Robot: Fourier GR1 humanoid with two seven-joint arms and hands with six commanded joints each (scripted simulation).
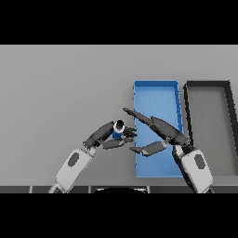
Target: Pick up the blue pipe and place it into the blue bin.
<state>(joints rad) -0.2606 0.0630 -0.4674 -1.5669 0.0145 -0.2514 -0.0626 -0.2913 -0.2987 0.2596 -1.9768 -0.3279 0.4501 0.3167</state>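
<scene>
**Ana:** Left hand [106, 132] first: where is it, and what is it doing?

**Ben:** It reaches in from the lower left, with its dark fingers curled round the blue pipe [117, 133]. The pipe stands upright in that grasp, a short blue piece with a pale ring and a dark opening at the top. It sits just left of the blue bin [156, 88], close to the bin's left wall but not inside it.

**Ana:** And the right hand [160, 131]?

**Ben:** It comes in from the lower right and lies over the blue bin. Its fingers are straight and spread, long ones pointing up and left toward the pipe, the thumb reaching left lower down. It holds nothing. Its fingertips come very near the left hand; whether they touch it I cannot tell.

**Ana:** Anything in the way?

**Ben:** The right hand and forearm cover much of the bin's lower half. The upper half of the bin floor shows bare blue.

**Ana:** Other containers?

**Ben:** A dark bin [208, 83] with a grey floor stands just beside the blue one, on its right. Nothing shows in the part I can see. Both rest on the grey tabletop [60, 83].
</scene>
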